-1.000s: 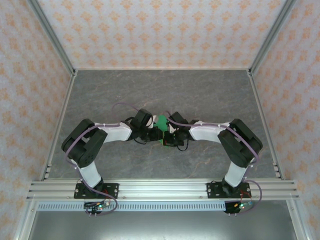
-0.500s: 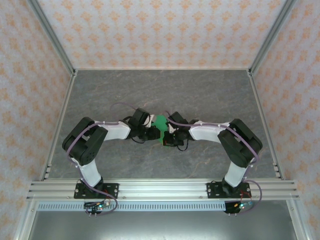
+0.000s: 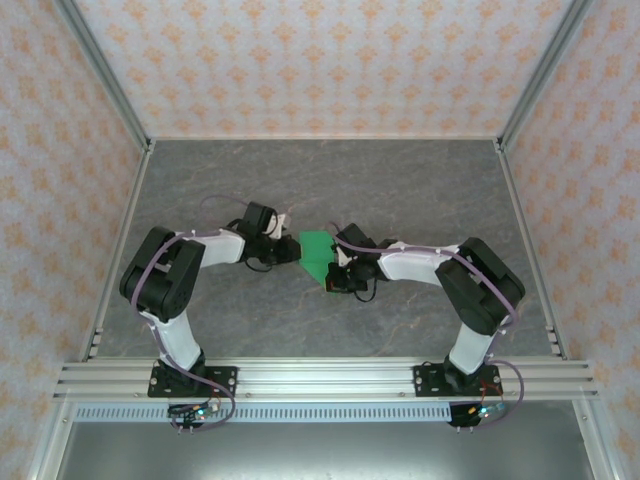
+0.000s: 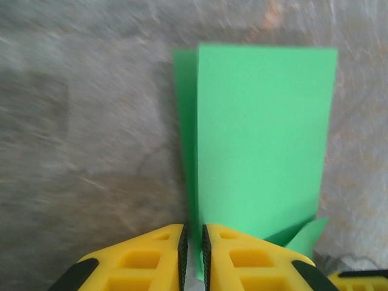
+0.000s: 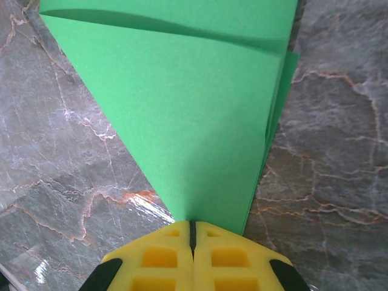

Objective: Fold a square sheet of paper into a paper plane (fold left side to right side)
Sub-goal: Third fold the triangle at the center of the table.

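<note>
At the tips of the right hand (image 5: 191, 225) the square sheet of paper (image 5: 182, 109) is already folded. Several green layers fan out ahead of the hand, with one slanted edge running off to its left. It is not yet a slim dart with a centre crease, so I judge the early folds done and the narrowing folds left. The right hand is pressed together, pinching the sheet's narrow end. The left hand (image 4: 193, 236) has its fingers (image 4: 157, 257) almost together, a thin slit between them. The sheet's near edge reaches that slit, but whether it is nipped I cannot tell. Beyond both hands lies the grey marbled desk (image 5: 60, 151).
</note>
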{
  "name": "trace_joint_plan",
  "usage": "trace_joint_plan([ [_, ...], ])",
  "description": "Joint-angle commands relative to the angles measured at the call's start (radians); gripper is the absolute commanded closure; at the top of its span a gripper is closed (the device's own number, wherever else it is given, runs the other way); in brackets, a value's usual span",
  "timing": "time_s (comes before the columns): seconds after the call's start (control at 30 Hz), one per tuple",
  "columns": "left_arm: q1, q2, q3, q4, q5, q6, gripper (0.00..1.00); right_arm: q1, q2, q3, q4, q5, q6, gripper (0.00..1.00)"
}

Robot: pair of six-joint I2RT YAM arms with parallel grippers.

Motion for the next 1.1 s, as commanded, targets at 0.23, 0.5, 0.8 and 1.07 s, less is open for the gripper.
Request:
trace_joint_plan([
  [0.23, -0.014, -0.218, -0.052, -0.070, -0.006, 0.015, 0.80, 0.004, 0.086, -0.042, -0.140, 0.122, -0.013, 1.00],
  [0.5, -0.184, -0.179, -0.053, -0.022, 0.010, -0.027, 0.79, 0.004, 0.085, -0.034, -0.140, 0.124, -0.005, 1.00],
  [0.8, -0.185, -0.034, 0.030, -0.056, -0.008, 0.028, 0.80, 0.004, 0.056, -0.036, -0.126, 0.126, 0.016, 1.00],
  [1.07, -0.185, 0.028, 0.035, -0.082, -0.074, 0.030, 0.81, 0.004, 0.006, -0.041, -0.109, 0.098, 0.029, 1.00],
])
